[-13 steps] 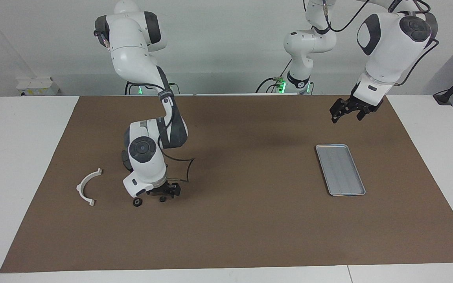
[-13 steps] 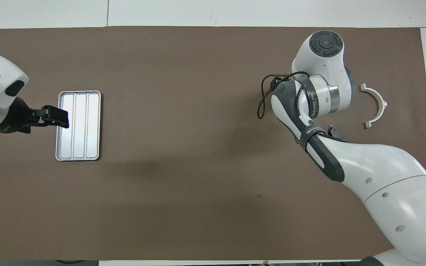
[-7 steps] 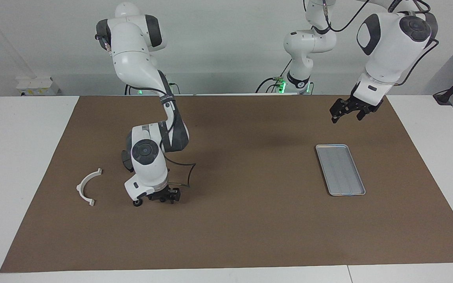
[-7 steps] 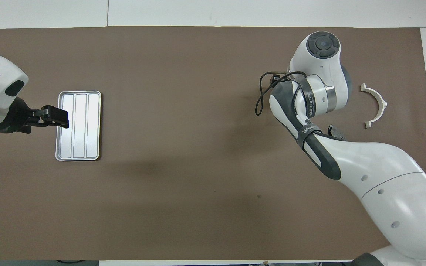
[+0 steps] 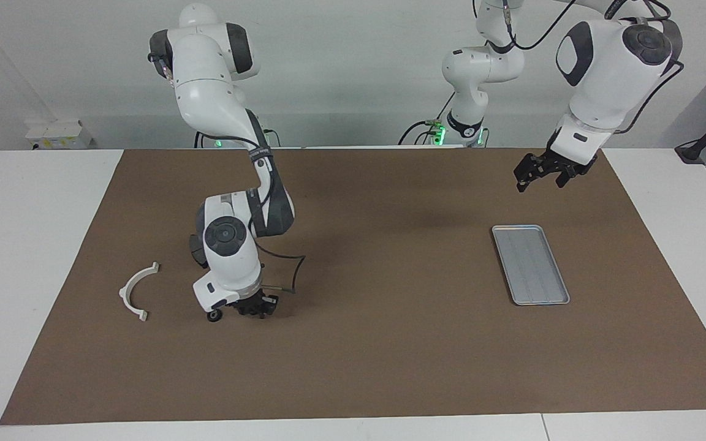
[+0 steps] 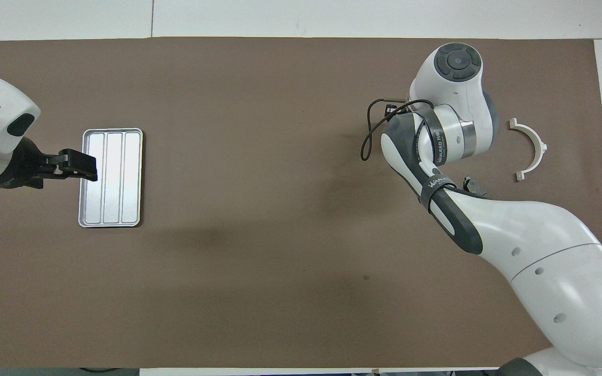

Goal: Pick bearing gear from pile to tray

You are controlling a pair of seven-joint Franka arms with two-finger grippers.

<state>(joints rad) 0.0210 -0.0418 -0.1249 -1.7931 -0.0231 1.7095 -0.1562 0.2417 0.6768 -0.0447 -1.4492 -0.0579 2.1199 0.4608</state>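
Note:
The pile lies on the brown mat toward the right arm's end. It shows a white arc bracket (image 5: 135, 291) and a tiny black round piece (image 5: 212, 315). My right gripper (image 5: 257, 308) is down at the mat beside that piece and hides whatever lies under it. In the overhead view the right arm covers its own gripper, and only the bracket (image 6: 531, 149) and a dark bit (image 6: 472, 185) of the pile show. The silver ribbed tray (image 5: 531, 264) lies toward the left arm's end and holds nothing. My left gripper (image 5: 538, 174) waits raised and open, over the tray's edge in the overhead view (image 6: 79, 165).
The brown mat (image 5: 390, 355) covers most of the white table. A loose black cable (image 5: 292, 272) hangs from the right arm's wrist next to the gripper. The tray also shows in the overhead view (image 6: 110, 177).
My right gripper has come down onto the mat and now covers the second small black piece that showed between its fingers a second ago. The left arm has not moved.

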